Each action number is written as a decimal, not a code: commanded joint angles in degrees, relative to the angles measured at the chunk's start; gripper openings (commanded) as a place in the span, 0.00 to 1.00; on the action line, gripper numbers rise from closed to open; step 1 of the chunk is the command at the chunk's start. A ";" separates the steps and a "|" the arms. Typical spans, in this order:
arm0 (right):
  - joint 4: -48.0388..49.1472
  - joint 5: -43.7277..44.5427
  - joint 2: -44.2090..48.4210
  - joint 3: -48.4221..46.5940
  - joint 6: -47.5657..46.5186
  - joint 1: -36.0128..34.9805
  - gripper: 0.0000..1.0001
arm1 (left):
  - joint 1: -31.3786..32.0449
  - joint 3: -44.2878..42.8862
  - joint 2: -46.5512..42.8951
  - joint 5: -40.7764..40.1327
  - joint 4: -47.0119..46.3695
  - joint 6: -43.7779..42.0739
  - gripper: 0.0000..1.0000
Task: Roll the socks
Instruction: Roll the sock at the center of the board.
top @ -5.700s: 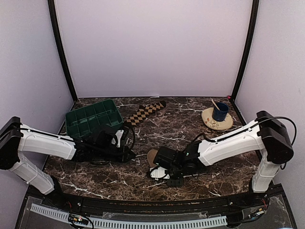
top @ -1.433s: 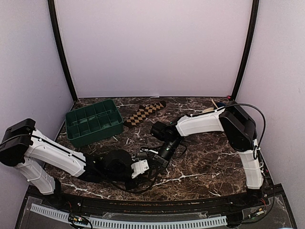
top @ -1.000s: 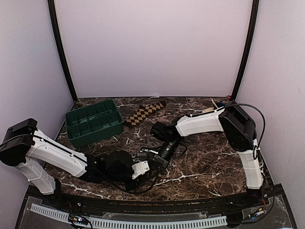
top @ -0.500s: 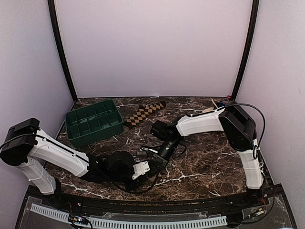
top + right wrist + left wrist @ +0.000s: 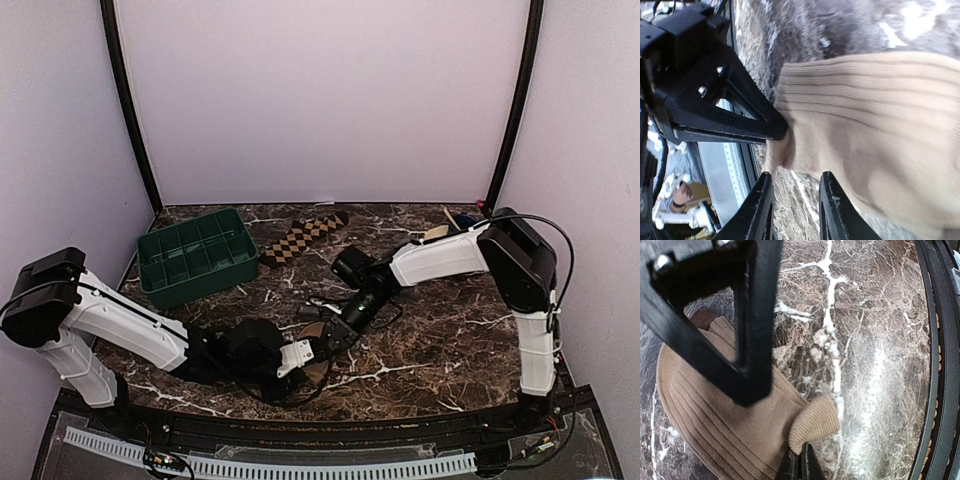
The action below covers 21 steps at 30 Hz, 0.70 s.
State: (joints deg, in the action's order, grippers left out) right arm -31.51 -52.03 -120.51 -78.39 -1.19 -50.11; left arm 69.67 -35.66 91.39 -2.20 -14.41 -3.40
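The tan sock (image 5: 725, 425) lies bunched on the marble table near the front edge, its darker toe (image 5: 702, 317) at the far end. My left gripper (image 5: 800, 466) is shut on the sock's ribbed cuff (image 5: 815, 422). From the right wrist, the same sock (image 5: 880, 135) fills the frame, and my right gripper (image 5: 796, 182) stands open just off its edge, with only marble between the fingers. From above, the left gripper (image 5: 308, 350) and right gripper (image 5: 335, 325) meet over the sock (image 5: 318, 370). The checkered sock (image 5: 300, 237) lies flat at the back.
A green compartment tray (image 5: 195, 255) stands at the back left, next to the checkered sock. A plate with a blue cup (image 5: 450, 225) sits at the back right, mostly behind the right arm. The black front rail (image 5: 940, 365) runs close to the tan sock.
My right gripper has opened, let go of the tan sock and drawn back a little to the right. The left gripper has closed on the cuff and stays there.
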 commanded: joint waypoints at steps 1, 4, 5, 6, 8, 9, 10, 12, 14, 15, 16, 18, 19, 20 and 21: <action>10.77 4.20 5.13 4.39 6.93 1.49 0.29 | -0.01 -1.55 0.03 1.39 2.08 1.72 0.00; 14.93 7.82 7.16 7.32 9.08 1.77 0.29 | -0.59 -2.23 0.37 2.24 3.16 2.54 0.00; 15.96 9.33 7.80 8.20 9.32 1.83 0.29 | -0.77 -2.55 0.54 2.77 3.67 2.84 0.00; 17.38 10.71 8.82 9.43 9.85 1.85 0.29 | -1.05 -3.00 0.73 3.41 4.23 3.18 0.00; 20.77 14.05 11.04 11.76 11.20 1.82 0.29 | -1.81 -3.90 1.16 4.83 5.66 3.81 0.00; 22.45 15.40 12.22 14.16 11.70 1.83 0.29 | -2.22 -4.42 1.38 5.49 6.42 4.33 0.00; 23.79 16.95 13.43 15.91 12.16 1.84 0.29 | -2.75 -4.92 1.58 6.32 7.24 4.75 0.00; 27.41 19.76 16.63 18.98 13.04 1.71 0.29 | -3.97 -5.63 1.87 8.30 8.52 5.63 0.00; 29.63 22.83 19.20 21.82 13.54 1.52 0.29 | -5.63 -6.29 2.35 10.65 9.88 6.44 0.00; 30.43 24.31 20.35 23.09 13.66 1.33 0.29 | -6.37 -6.61 2.50 11.85 10.52 6.73 0.00; 30.92 25.89 21.39 24.14 13.49 1.01 0.29 | -7.00 -6.90 2.72 13.00 11.44 7.00 0.00; 31.21 29.47 23.21 25.51 12.53 -0.19 0.29 | -8.19 -7.70 3.30 15.16 12.83 7.37 0.00; 31.21 31.61 24.05 26.02 11.89 -1.14 0.29 | -8.65 -8.18 3.65 15.99 13.57 7.55 0.00; 31.21 33.86 24.73 26.43 11.24 -2.33 0.30 | -9.12 -8.88 4.03 16.81 14.25 7.54 0.00; 31.45 35.72 25.36 26.93 10.67 -3.23 0.30 | -9.45 -9.38 4.44 17.68 14.95 7.67 0.00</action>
State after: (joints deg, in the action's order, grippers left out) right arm -4.32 -25.82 -98.00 -53.34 10.98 -49.93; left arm 61.63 -42.57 94.83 10.13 -4.51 2.83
